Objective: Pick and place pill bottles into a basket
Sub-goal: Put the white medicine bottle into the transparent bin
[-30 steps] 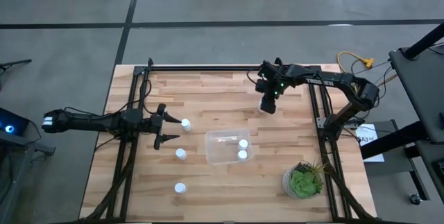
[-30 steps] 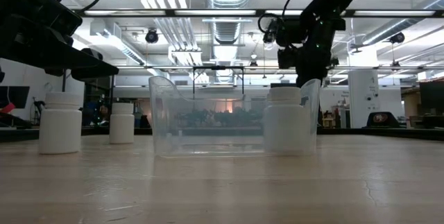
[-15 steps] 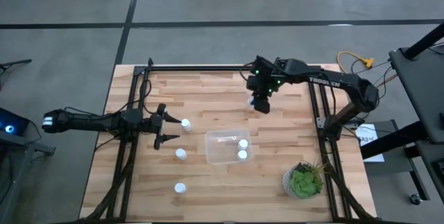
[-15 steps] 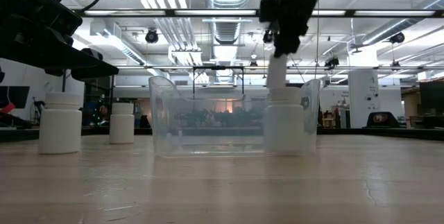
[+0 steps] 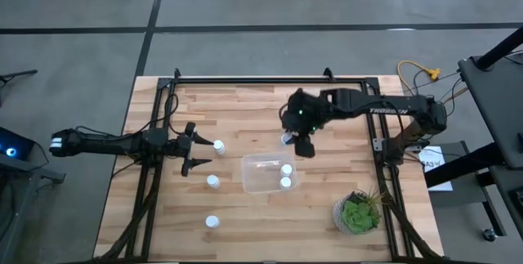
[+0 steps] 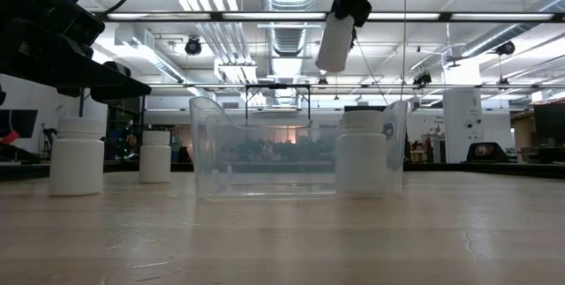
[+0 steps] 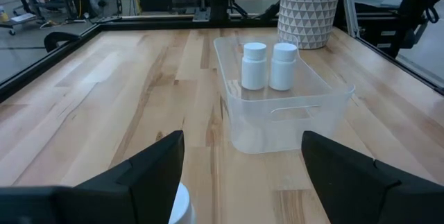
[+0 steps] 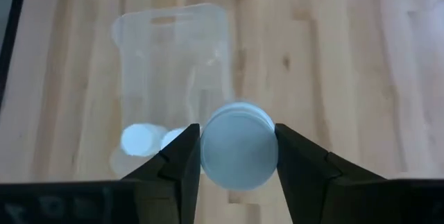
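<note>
Right end effector, clamped on a bottle beside the basket: released short, the bottle could be dropped outside.

2 pill bottles in the basket, 3 bottles on the table to its left

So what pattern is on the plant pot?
White with a raised triangle pattern, clearest in the left wrist view.
</note>
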Motion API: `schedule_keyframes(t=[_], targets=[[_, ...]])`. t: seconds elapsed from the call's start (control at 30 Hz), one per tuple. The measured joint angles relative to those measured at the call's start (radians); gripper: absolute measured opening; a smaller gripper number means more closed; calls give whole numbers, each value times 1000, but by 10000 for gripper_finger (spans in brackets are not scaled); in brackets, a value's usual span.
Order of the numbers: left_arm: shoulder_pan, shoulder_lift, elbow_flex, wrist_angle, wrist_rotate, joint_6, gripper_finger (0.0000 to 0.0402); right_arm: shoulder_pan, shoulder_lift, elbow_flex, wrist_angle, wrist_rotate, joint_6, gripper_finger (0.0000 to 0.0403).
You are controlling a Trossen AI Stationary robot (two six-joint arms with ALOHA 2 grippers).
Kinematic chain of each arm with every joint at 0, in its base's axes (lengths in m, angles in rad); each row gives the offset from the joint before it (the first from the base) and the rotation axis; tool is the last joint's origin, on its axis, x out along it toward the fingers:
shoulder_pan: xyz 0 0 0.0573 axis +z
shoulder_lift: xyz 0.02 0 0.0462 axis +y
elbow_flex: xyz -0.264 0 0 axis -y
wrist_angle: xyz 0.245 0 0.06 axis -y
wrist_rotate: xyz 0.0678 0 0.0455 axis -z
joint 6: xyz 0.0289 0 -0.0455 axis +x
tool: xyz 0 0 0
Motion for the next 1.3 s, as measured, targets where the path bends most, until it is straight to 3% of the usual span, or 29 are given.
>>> schedule_keyframes(t=[0.17, 0.53, 1.3], targets=[[0, 0, 0, 0, 0, 0, 274, 72, 22, -4, 13, 56, 16, 139], [0, 2, 0, 0, 0, 0, 274, 134, 97, 6, 10, 58, 57, 139], [0, 4, 0, -1, 0, 0, 274, 140, 221, 22, 57, 103, 7, 139]])
